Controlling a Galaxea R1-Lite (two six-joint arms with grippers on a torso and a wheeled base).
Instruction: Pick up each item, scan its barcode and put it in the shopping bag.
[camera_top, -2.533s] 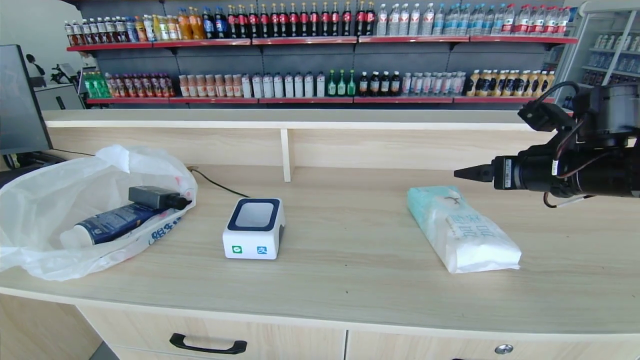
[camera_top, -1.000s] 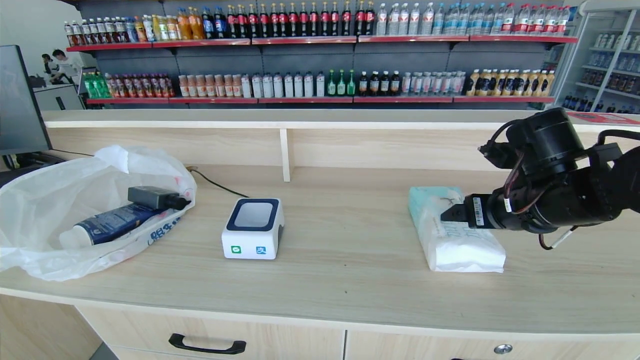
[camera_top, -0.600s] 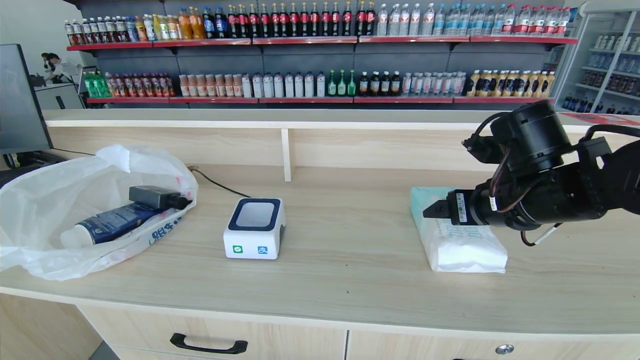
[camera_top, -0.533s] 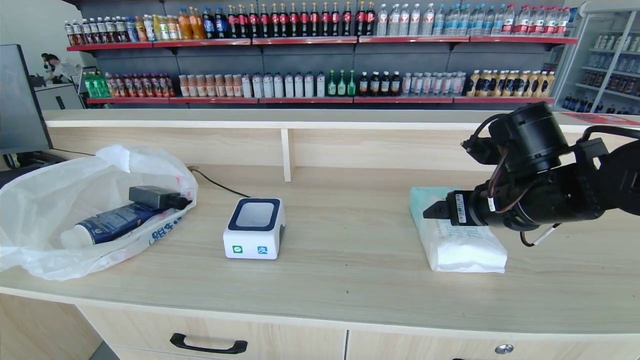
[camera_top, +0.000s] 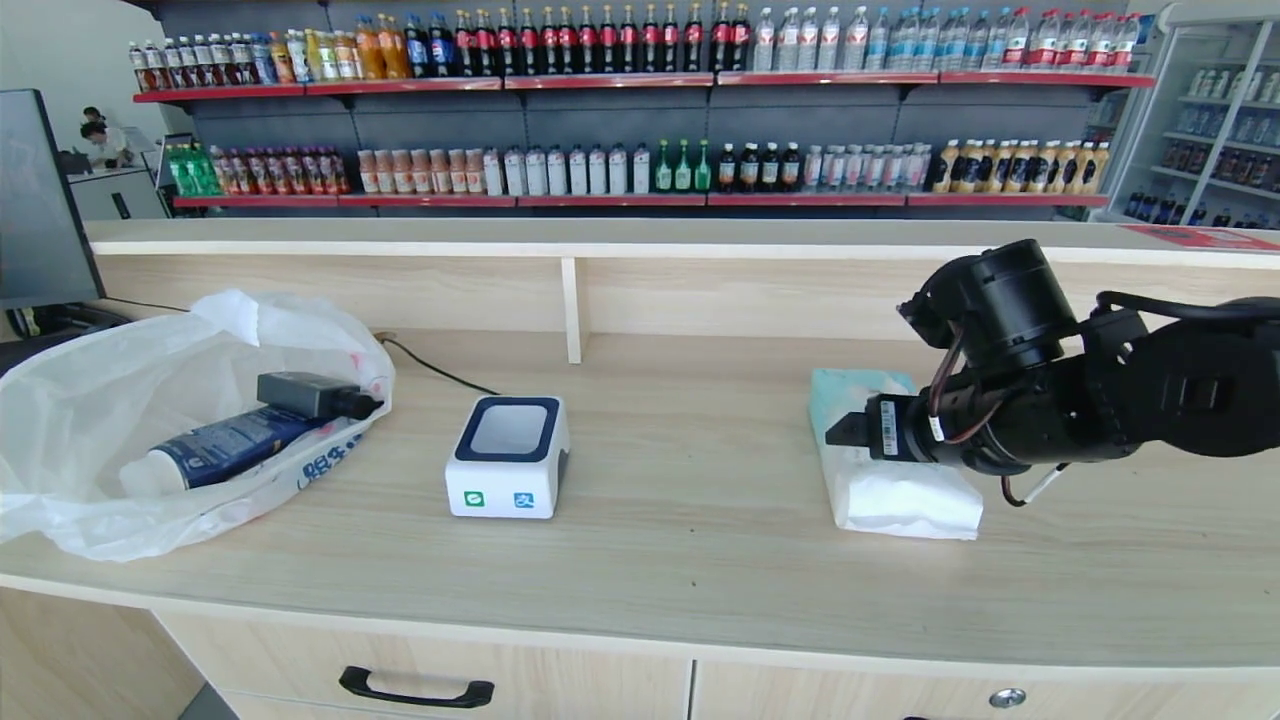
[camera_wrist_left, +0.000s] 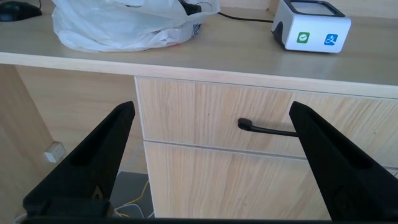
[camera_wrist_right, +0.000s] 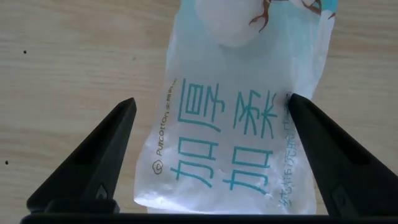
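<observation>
Wood-grain counter (camera_top: 700, 560): right gripper (camera_wrist_right: 210, 106) gapes over a soft plastic pack (camera_top: 900, 495).

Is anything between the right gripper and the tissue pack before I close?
Nothing visible. The right gripper is open over the pack, its fingers spread across the pack's width, with no other thing between them.

Large teal characters run along the tissue pack (camera_wrist_right: 239, 134).
</observation>
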